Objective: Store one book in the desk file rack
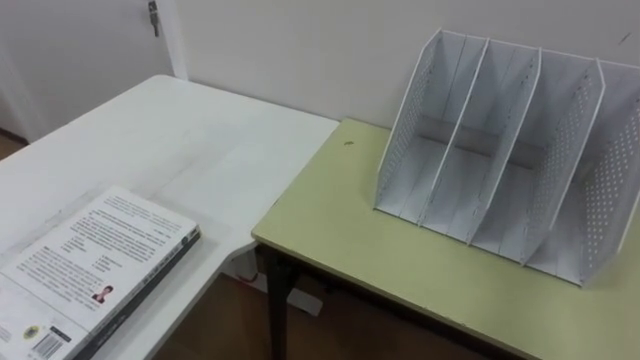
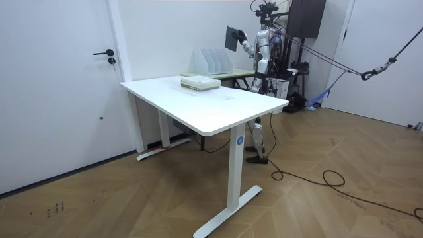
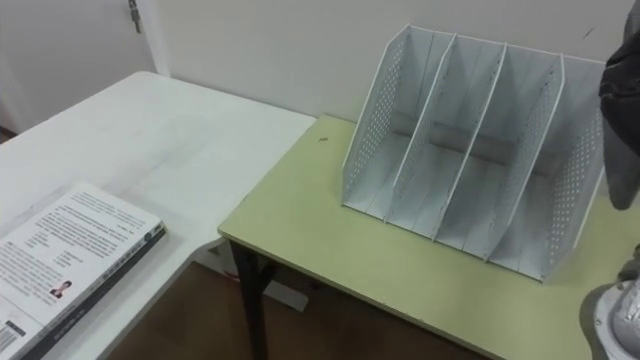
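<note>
A white perforated file rack (image 1: 510, 150) with several upright slots stands on the pale green desk (image 1: 380, 250), all slots bare. In the room view I stand at the desk's far side, next to the rack (image 2: 213, 61). My right hand (image 2: 244, 41) holds a dark book (image 2: 232, 38) raised above the desk, to the right of the rack. The book's dark edge (image 3: 622, 100) shows at the right border of the right eye view. My left hand (image 2: 260, 65) stays low by my body. A white-covered book (image 1: 100, 260) lies on the white table (image 1: 200, 140).
The white table (image 2: 218, 109) adjoins the green desk's left side. A white wall runs close behind the rack. A door (image 2: 59, 86) is beyond the table. Wooden floor lies around both tables.
</note>
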`<state>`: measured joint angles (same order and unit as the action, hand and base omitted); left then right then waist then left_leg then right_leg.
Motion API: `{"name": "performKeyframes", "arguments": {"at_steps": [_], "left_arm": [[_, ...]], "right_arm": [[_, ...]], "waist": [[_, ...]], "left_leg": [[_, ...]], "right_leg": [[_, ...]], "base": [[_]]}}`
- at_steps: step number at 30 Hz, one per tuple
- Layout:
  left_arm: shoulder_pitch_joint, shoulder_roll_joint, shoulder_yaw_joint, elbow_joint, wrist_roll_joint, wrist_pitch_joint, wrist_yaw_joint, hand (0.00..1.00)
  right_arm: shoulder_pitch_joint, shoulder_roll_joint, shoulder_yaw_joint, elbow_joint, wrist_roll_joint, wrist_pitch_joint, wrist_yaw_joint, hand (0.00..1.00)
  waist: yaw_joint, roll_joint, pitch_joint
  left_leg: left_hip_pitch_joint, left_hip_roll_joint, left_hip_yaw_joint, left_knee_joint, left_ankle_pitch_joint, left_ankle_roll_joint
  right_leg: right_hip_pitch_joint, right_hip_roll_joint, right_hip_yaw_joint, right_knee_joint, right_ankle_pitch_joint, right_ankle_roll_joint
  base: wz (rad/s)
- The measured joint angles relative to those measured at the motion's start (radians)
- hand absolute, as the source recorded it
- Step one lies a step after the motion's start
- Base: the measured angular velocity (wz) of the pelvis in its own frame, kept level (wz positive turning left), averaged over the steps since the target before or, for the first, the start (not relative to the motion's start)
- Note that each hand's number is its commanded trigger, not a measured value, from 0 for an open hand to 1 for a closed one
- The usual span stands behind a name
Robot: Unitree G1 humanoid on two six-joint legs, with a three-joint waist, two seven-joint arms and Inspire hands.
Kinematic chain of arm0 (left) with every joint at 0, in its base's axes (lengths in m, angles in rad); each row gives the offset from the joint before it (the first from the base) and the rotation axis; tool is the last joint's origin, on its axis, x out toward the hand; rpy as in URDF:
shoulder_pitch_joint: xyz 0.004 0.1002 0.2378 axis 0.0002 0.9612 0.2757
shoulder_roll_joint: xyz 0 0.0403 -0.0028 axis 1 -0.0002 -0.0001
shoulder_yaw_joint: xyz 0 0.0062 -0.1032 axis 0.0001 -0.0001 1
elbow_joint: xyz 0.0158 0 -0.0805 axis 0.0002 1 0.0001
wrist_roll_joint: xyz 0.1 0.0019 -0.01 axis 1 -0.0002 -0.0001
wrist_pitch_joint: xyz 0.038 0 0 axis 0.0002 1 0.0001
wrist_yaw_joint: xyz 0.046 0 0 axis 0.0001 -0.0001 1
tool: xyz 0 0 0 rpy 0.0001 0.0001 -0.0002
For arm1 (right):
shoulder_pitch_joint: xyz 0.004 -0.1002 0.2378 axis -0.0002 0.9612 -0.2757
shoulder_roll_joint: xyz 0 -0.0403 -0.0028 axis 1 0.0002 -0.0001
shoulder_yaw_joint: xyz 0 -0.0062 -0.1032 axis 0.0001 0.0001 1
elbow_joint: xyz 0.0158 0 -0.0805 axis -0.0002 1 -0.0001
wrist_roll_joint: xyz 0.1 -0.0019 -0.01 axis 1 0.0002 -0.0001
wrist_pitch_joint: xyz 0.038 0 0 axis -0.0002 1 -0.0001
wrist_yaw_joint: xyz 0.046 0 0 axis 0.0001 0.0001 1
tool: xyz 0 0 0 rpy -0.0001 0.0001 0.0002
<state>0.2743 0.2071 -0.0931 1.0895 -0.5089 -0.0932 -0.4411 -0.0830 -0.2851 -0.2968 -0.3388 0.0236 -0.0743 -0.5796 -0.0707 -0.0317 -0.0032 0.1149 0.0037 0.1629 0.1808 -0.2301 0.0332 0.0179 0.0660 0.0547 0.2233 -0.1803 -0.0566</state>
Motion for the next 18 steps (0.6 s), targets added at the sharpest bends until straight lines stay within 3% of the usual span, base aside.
{"name": "performKeyframes", "arguments": {"at_steps": [7,18], "left_arm": [[-0.018,0.001,-0.003,0.010,0.000,0.002,0.016,0.00],[-0.028,0.001,-0.006,0.012,-0.001,0.021,0.024,0.00]], "right_arm": [[-0.031,0.000,0.003,0.000,0.001,0.001,0.004,1.00],[-0.032,0.000,0.040,0.000,0.001,0.011,0.022,1.00]], "waist": [[0.020,-0.012,0.0072],[0.026,-0.008,0.0027]], "left_leg": [[0.000,0.000,0.000,-0.002,0.000,0.000],[0.000,0.000,-0.001,-0.002,0.000,0.000]], "right_leg": [[0.001,0.000,0.000,-0.004,0.000,0.000],[0.001,0.000,0.000,-0.004,0.000,0.000]], "base": [[0.00],[0.00]]}}
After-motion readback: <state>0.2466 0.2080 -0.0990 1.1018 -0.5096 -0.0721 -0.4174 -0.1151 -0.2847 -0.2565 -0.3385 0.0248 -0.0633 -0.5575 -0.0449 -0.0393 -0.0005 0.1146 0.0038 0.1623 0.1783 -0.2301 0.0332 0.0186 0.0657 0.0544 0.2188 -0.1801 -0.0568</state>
